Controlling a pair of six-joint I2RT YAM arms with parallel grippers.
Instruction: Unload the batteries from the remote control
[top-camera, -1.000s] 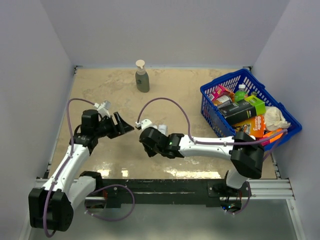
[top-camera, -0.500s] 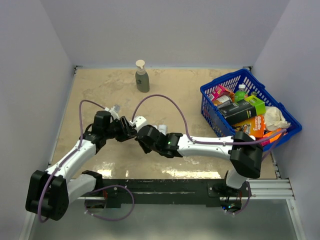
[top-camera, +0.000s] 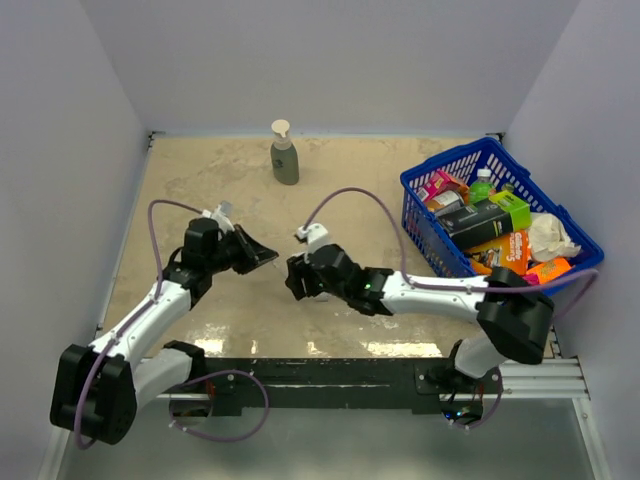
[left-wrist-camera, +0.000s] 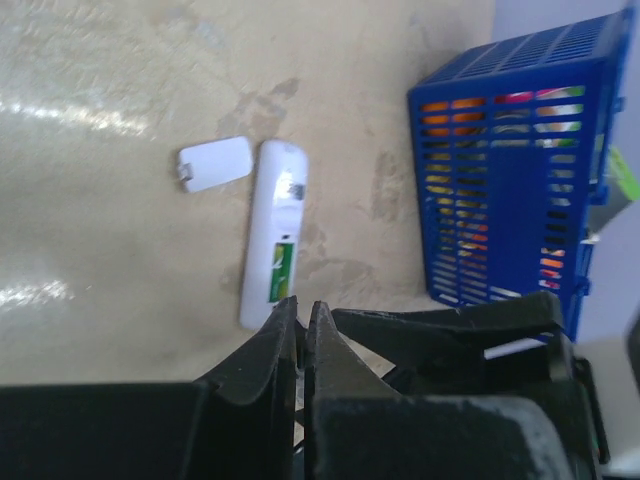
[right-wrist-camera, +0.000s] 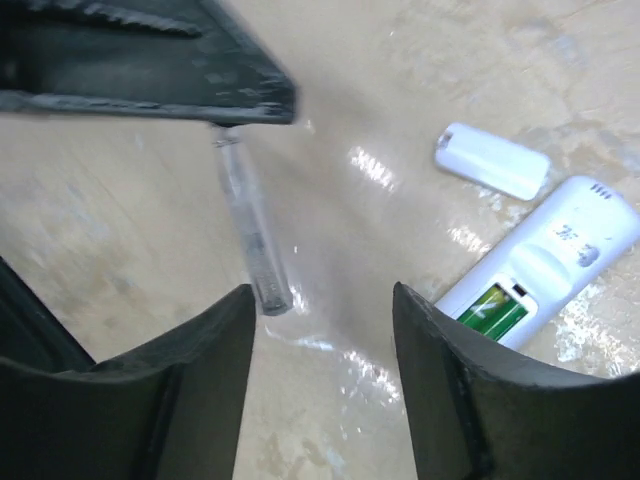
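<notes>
My left hand (left-wrist-camera: 303, 305) is closed, its black fingers pressed tip to tip. From the right wrist view it appears to pinch the top of a thin grey translucent stick (right-wrist-camera: 250, 230), which hangs down towards the glossy beige bench (left-wrist-camera: 100, 230). My right hand (right-wrist-camera: 322, 292) stands open, fingers on either side of the stick's lower end without touching it.

Just beyond lies the slim light grey-white plastic remote control (left-wrist-camera: 273, 235), flat on the bench with its recess uncovered. The green batteries (left-wrist-camera: 281, 270) are still seated in it, and the small flat white cover (left-wrist-camera: 215, 163) lies beside its far end. A blue plastic basket (left-wrist-camera: 510, 170) sits further off.

I judge this to be the passing of the stick from one hand to the other. Next I must close my right hand on the stick's lower end, then let go with the left.
</notes>
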